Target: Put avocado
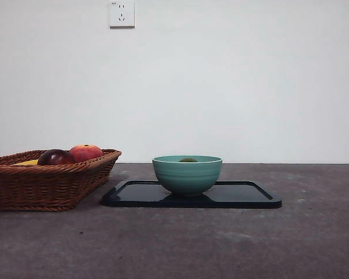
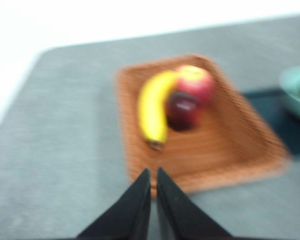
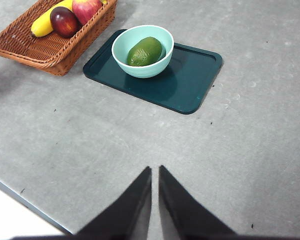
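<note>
The avocado point(image 3: 144, 51) lies in the bowl point(image 3: 121, 47), at about the tray's point(image 3: 195, 80) middle; the task looks finished. Both hands, left point(image 2: 152, 172) and right point(image 3: 155, 170), hang closed and empty.

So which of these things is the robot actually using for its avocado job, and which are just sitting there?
For the job:
- avocado, already lying in the bowl
- green bowl, standing on the dark tray

Just lying about:
- wicker basket
- banana
- dark maroon fruit
- red-orange fruit

Both end effectors are up away from everything, holding nothing.
</note>
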{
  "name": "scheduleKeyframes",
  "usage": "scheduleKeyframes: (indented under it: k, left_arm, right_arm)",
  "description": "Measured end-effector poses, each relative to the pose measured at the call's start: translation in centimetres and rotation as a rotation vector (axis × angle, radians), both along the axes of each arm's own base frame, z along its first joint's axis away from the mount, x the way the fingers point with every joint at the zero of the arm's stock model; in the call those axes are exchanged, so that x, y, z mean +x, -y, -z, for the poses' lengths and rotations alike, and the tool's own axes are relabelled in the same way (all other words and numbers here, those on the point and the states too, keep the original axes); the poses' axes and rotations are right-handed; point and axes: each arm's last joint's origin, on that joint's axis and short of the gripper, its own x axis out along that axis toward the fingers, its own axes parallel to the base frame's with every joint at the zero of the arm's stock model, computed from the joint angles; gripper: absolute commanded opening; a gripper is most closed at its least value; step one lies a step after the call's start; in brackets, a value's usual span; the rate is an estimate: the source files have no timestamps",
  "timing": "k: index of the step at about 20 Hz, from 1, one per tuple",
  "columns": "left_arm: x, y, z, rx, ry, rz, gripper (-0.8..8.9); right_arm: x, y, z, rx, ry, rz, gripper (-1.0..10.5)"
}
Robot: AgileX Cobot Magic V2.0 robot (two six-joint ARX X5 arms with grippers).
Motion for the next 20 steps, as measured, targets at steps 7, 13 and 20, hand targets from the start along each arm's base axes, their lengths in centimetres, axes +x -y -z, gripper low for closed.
scheduleKeyframes:
  k: [7,13,20]
  left_arm:
    - [1.5,-0.7,8.0,-0.004,0.038,-0.119,0.18]
    - [1.8,-1.1,9.1,-0.093,0.124,-0.065,0.19]
    - [2.0,-1.1,9.3,-0.121,0.154,-0.075,0.19]
  right_arm:
    - [0.0,0.0,0.0,0.0,0.0,0.001,0.2]
    - [0.0,0.0,0.0,0.0,0.0,0.0,0.2]
    - [0.0,0.0,0.0,0.0,0.0,0.001,0.2]
